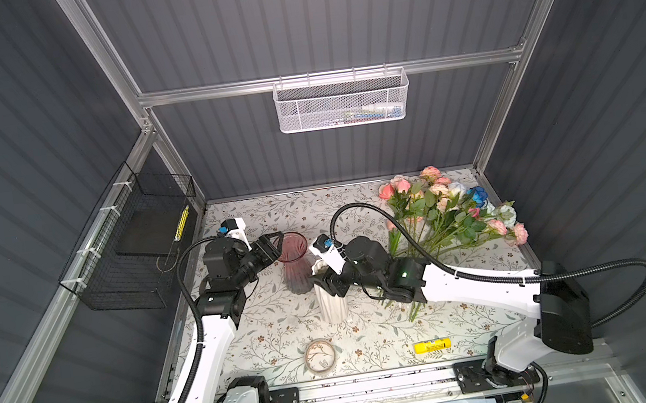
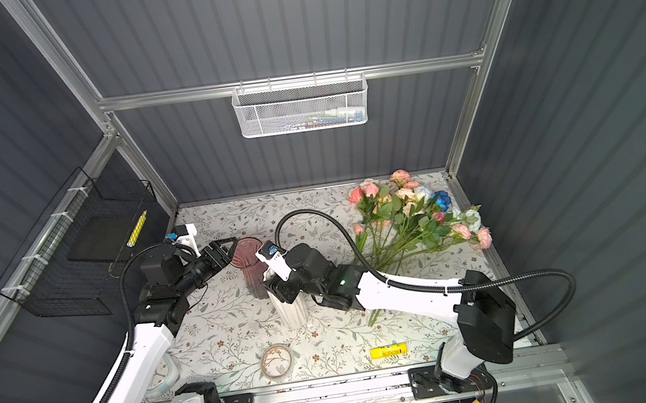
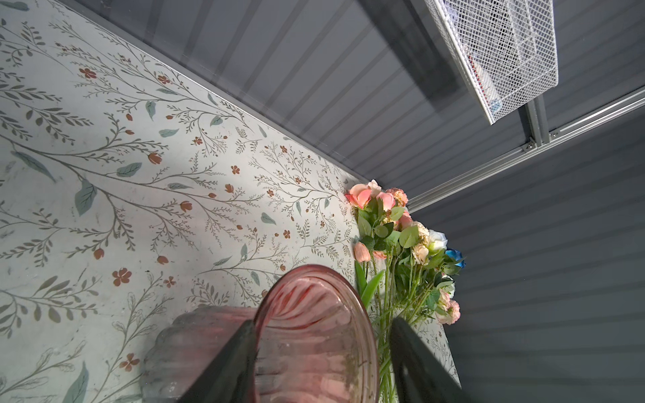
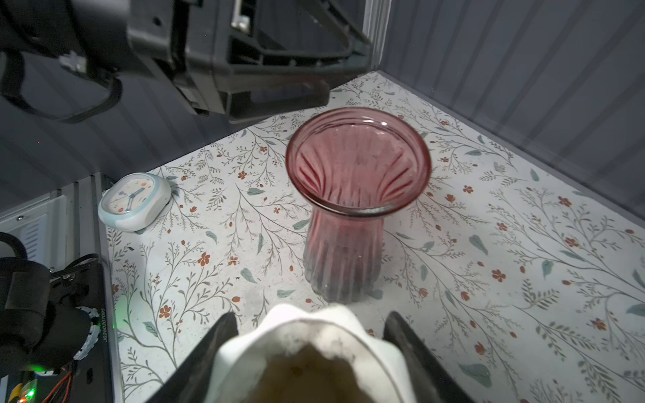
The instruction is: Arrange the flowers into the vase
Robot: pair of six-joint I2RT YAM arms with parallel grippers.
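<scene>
The flowers (image 1: 452,211) (image 2: 419,216) (image 3: 401,244) lie in a bunch at the back right of the table, blooms toward the wall. A pink glass vase (image 1: 295,273) (image 4: 356,174) stands upright at centre left. My left gripper (image 1: 280,246) (image 3: 323,321) is open just beside its rim. Neither finger touches the rim and a sliver of stems shows beside one finger. A white ribbed vase (image 1: 332,306) (image 4: 314,349) stands just in front of it. My right gripper (image 1: 323,284) (image 4: 312,315) is shut on its top, fingers against both sides.
A small clock (image 4: 134,202) sits at the front left, a round roll (image 1: 320,357) and a yellow tube (image 1: 430,346) near the front edge. A black wire basket (image 1: 130,251) hangs on the left wall and a white mesh basket (image 1: 342,99) on the back wall.
</scene>
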